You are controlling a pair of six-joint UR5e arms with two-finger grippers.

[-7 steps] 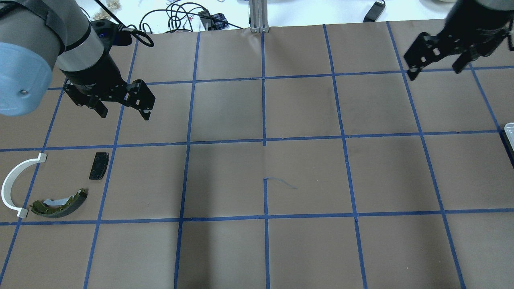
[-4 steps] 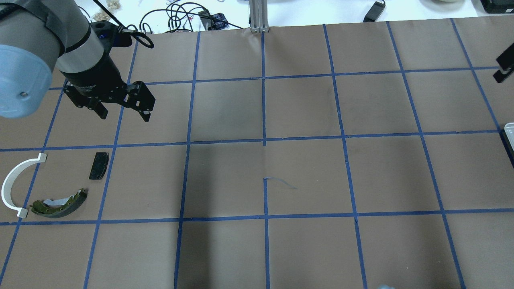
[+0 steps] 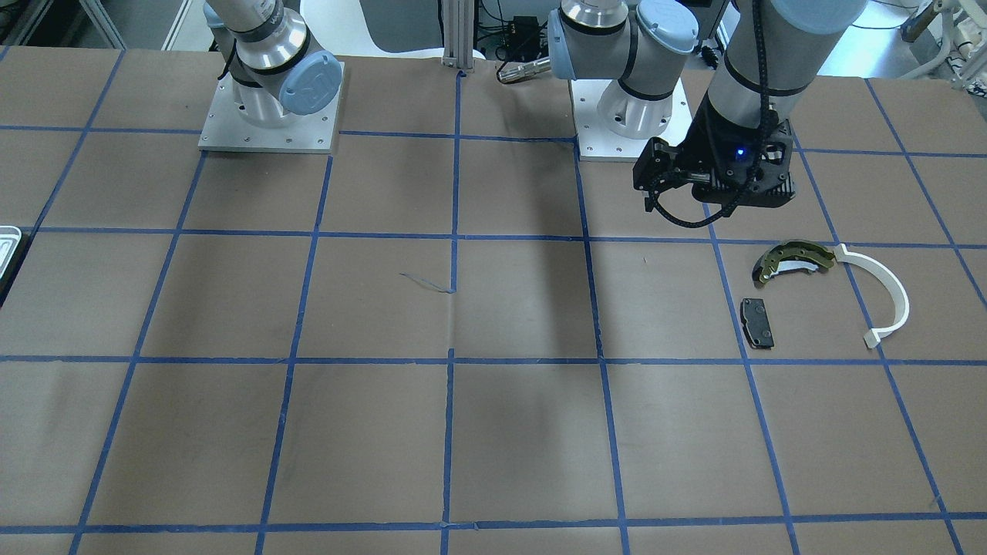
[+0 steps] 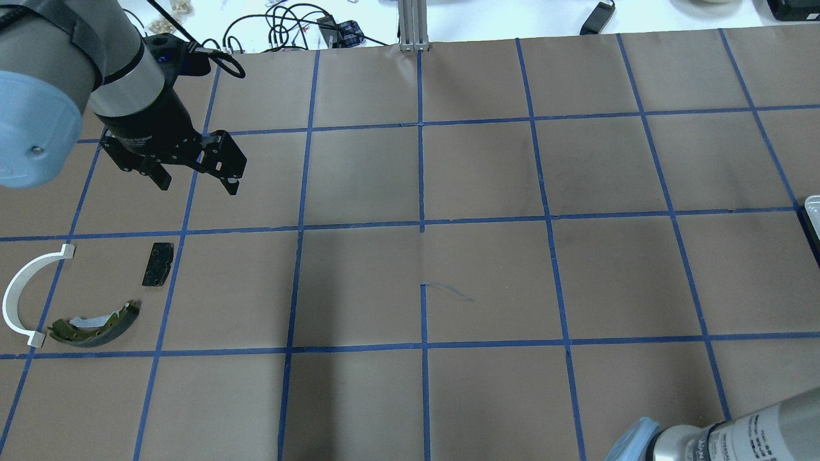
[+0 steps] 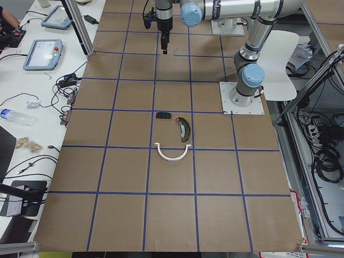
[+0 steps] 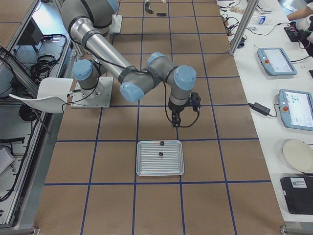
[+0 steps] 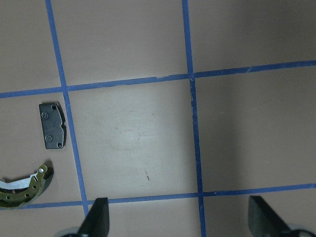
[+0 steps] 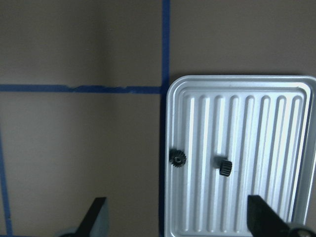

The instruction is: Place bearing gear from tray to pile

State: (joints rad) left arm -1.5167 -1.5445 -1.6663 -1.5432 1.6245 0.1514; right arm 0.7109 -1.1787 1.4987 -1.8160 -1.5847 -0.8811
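Two tiny black bearing gears (image 8: 177, 158) (image 8: 224, 166) lie side by side in the ridged silvery tray (image 8: 256, 108), near its edge. They also show in the exterior right view (image 6: 161, 143). My right gripper (image 8: 177, 222) is open and empty, and hovers above the tray's (image 6: 146, 169) edge. The pile lies at the far left: an olive brake shoe (image 4: 96, 325), a white arc (image 4: 19, 288) and a black pad (image 4: 157, 264). My left gripper (image 4: 198, 184) is open and empty, and hangs above the table behind the pile.
The table is brown paper with a blue tape grid. Only the tray's corner (image 4: 813, 205) shows at the right edge of the overhead view. The right arm's elbow (image 4: 737, 435) sits at the bottom right. Cables (image 4: 282, 25) lie beyond the far edge.
The right gripper has left the overhead view's top right corner, and that arm's elbow now shows at the bottom right. The left gripper has hardly moved.
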